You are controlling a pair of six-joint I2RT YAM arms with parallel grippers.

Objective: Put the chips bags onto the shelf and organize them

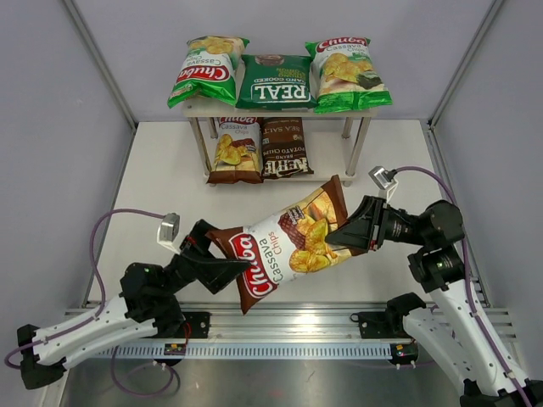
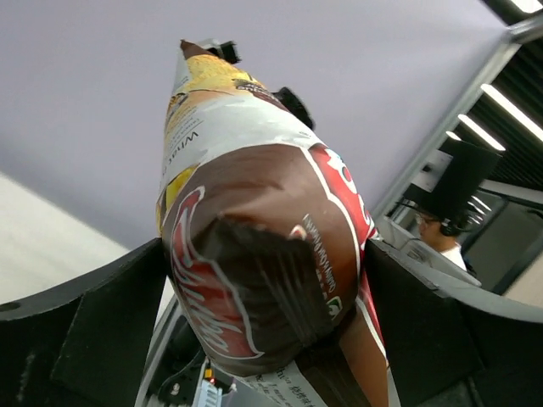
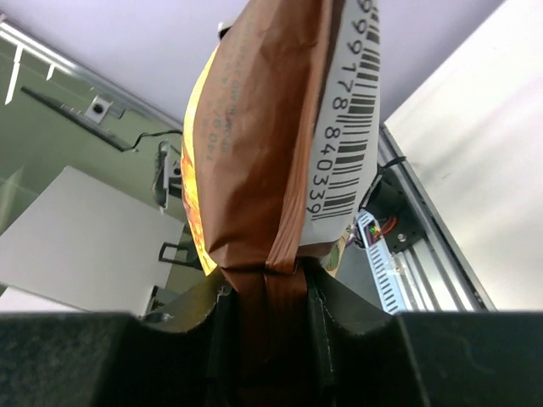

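Your right gripper (image 1: 341, 236) pinches the crimped end seam of a glossy brown-and-white Chuba cassava chips bag (image 1: 284, 246). Its black fingers (image 3: 204, 331) are pressed together on the brown seam in the right wrist view, with the barcode panel running up the bag's back.

The bag stretches slantwise between your two arms, above the pale table (image 1: 161, 186) in front of the rack, logo end toward the left arm. Your left gripper (image 1: 222, 254) stands spread wide around that lower end. In the left wrist view its dark fingers (image 2: 102, 322) flank the bag on both sides; you cannot tell whether they touch it.

Behind, the small two-tier shelf with pale boards and thin silver legs (image 1: 201, 144) already carries five bags. On the top board lie a light-green Chuba bag on the left (image 1: 206, 69), a dark-green REAL bag in the middle (image 1: 274, 82) and a second light-green Chuba bag on the right (image 1: 346, 74), side by side. On the lower level, a second brown-and-white Chuba bag (image 1: 235, 151) lies at the left, touching a dark-brown Kettle bag (image 1: 284, 148) beside it.
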